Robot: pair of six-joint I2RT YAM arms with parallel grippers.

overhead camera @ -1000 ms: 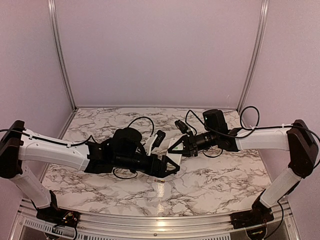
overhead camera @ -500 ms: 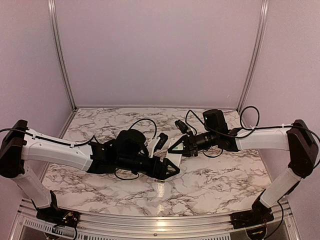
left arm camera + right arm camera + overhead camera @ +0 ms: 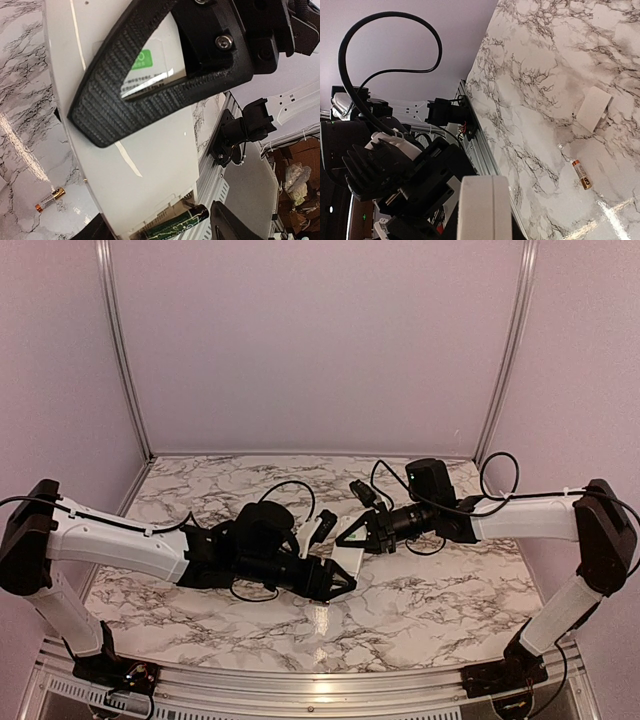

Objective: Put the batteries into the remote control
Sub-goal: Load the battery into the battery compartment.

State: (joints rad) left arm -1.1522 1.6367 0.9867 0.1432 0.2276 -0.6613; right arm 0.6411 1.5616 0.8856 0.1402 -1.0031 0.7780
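On table (image 3: pixel 545 60), one battery (image 3: pixel 581 174); second battery (image 3: pixel 175 223) at remote (image 3: pixel 155 165).

White remote (image 3: pixel 150 165) fills view; green-black battery (image 3: pixel 175 223) at its lower end; second battery (image 3: pixel 50 199) on marble table (image 3: pixel 25 100).

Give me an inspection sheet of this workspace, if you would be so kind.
Surface: marble-patterned table, glare patches.
Job's things: remote control gripped mid-scene; dark green battery at its end; loose battery lying on the marble.
Clutter: white cover piece lying flat.
Grippers: right gripper clamps the remote; left gripper straddles the green battery, grip unclear.
Cables: black cable looped above each wrist.
Surroundings: plain lilac walls.
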